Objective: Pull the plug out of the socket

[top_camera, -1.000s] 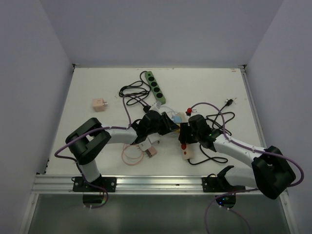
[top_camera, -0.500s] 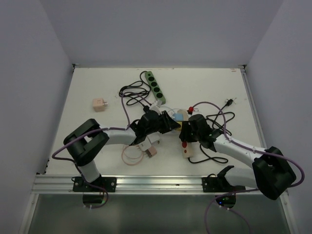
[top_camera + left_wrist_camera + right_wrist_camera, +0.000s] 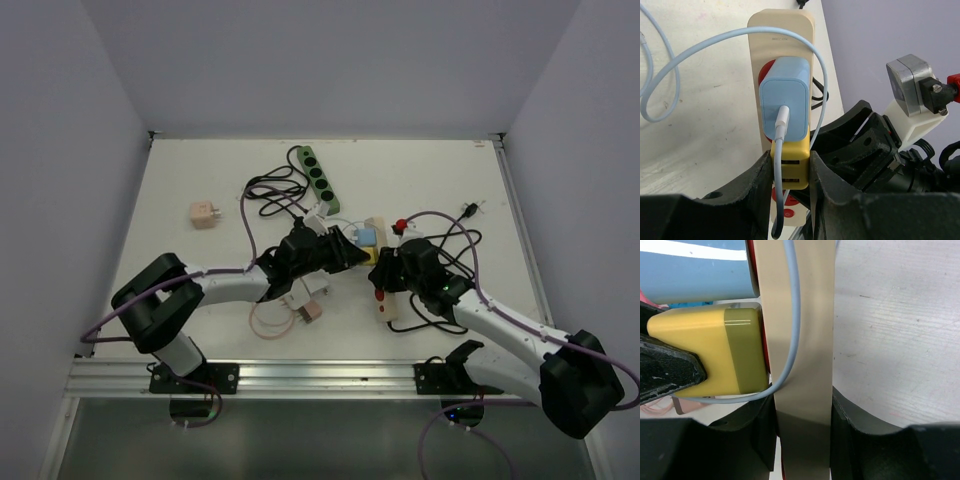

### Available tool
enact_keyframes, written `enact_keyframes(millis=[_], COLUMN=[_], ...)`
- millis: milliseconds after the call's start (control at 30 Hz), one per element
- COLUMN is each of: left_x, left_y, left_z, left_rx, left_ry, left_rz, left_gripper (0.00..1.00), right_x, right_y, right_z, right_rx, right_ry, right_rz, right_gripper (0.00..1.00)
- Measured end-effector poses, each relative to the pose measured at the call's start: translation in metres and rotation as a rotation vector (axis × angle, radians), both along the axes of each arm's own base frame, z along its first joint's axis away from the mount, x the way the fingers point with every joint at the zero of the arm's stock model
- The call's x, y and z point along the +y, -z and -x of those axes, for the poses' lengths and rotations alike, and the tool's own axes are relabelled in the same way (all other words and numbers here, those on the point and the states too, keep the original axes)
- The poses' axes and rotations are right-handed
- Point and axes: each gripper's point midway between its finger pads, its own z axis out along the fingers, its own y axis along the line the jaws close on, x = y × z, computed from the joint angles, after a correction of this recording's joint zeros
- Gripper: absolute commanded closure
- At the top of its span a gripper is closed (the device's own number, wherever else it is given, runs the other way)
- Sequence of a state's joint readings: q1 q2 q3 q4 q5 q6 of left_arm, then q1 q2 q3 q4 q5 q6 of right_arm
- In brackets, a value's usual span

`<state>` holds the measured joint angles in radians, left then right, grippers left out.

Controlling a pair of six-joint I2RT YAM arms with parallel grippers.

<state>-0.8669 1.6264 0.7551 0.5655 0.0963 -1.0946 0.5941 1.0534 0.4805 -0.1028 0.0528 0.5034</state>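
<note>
Left fingers [image 3: 755, 195] are clamping yellow plug [image 3: 790, 167] beside blue charger [image 3: 785, 100]; right fingers [image 3: 855, 427] are pinching socket strip [image 3: 812, 315]; a weak pinch risks the strip lifting too.

A white table [image 3: 200, 170] sits enclosed by 3 pale lavender walls [image 3: 330, 60].

Yellow plug [image 3: 796, 149] in cream socket strip [image 3: 781, 30]

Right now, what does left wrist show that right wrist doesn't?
Only left wrist: the face of the blue charger with the pale cable plugged into it, and the left gripper closed on the yellow plug from both sides. Only right wrist: the right gripper clamping the power strip, the plug's base seated against it. Both: plug, charger, strip, cable.
</note>
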Motion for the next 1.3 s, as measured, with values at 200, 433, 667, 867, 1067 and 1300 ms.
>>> enact_keyframes(millis=[200,433,667,867,1067,1300], left_x=[0.007,0.015,0.021,0.027,0.033,0.055], left_y=[-0.01,-0.014,-0.015,-0.021,-0.02,-0.028], left_z=[0.003,0.003,0.003,0.003,0.002,-0.001], left_rx=[-0.02,-0.001,0.026,0.033,0.05,0.049], left_ry=[-0.011,-0.032,-0.05,-0.063,-0.081,-0.14], left_rz=[-0.024,-0.086,-0.11,-0.107,-0.11,-0.106], left_gripper=[1.0,1.0,1.0,1.0,1.0,1.0], right_x=[0.004,0.01,0.013,0.018,0.023,-0.007], right_y=[-0.006,-0.01,-0.01,-0.015,-0.013,0.0], right_z=[-0.003,-0.004,-0.005,-0.006,-0.006,-0.015], right_rx=[-0.021,-0.018,-0.01,-0.014,0.0,0.026], right_ry=[-0.008,-0.035,-0.044,-0.056,-0.065,0.071], right_rz=[-0.018,-0.031,-0.036,-0.053,-0.063,0.006], right_gripper=[1.0,1.0,1.0,1.0,1.0,1.0])
